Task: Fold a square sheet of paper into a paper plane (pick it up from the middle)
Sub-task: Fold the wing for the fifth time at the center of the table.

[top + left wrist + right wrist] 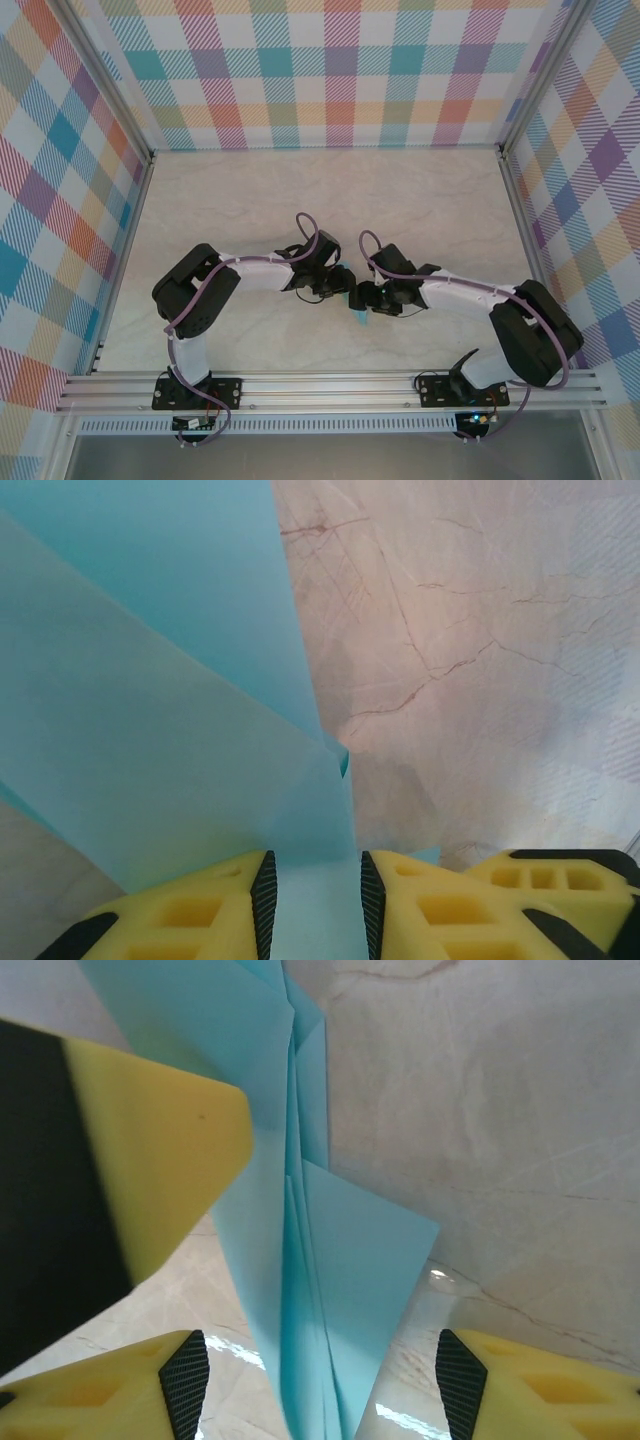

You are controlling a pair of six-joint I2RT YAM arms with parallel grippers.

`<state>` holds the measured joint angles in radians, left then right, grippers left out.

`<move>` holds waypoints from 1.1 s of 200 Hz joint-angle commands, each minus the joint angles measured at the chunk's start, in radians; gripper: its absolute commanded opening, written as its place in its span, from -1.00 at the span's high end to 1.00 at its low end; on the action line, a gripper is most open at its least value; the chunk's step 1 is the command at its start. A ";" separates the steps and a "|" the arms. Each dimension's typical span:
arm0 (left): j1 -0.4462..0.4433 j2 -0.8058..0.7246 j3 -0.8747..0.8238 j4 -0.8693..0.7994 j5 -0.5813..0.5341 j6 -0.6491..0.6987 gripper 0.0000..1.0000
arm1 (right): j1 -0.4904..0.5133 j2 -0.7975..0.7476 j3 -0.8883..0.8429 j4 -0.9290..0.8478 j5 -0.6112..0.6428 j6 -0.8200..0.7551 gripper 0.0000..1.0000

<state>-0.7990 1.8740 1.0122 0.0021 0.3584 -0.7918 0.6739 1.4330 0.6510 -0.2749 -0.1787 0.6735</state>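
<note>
Here, the left claw point(314, 905) pinches the folded paper plane point(150, 750), the right claw point(322, 1385) released; next, likely a handover to the right claw.

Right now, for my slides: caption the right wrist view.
Right tool open, straddling the folded light-blue paper plane.

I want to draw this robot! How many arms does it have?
2. The black-and-white left robot arm sits lower left, the right robot arm lower right; both reach the folded light-blue paper plane.

Pale marbled tabletop point(250, 200) within 3 plaid walls point(340, 70), aluminium rail point(330, 385) along near edge.
</note>
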 commanded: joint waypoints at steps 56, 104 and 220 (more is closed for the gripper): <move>-0.009 0.024 0.026 -0.020 0.015 0.012 0.37 | -0.004 0.093 0.079 0.026 -0.005 -0.055 -0.15; -0.009 0.024 0.029 -0.023 0.016 0.011 0.37 | -0.004 0.090 0.084 0.013 0.007 -0.046 0.06; -0.010 0.019 0.026 -0.024 0.008 0.007 0.37 | -0.003 0.028 0.086 0.006 0.023 -0.041 -0.16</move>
<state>-0.7959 1.8786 1.0183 0.0017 0.3519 -0.7921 0.6674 1.4441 0.7200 -0.3637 -0.1383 0.6380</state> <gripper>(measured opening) 0.315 0.591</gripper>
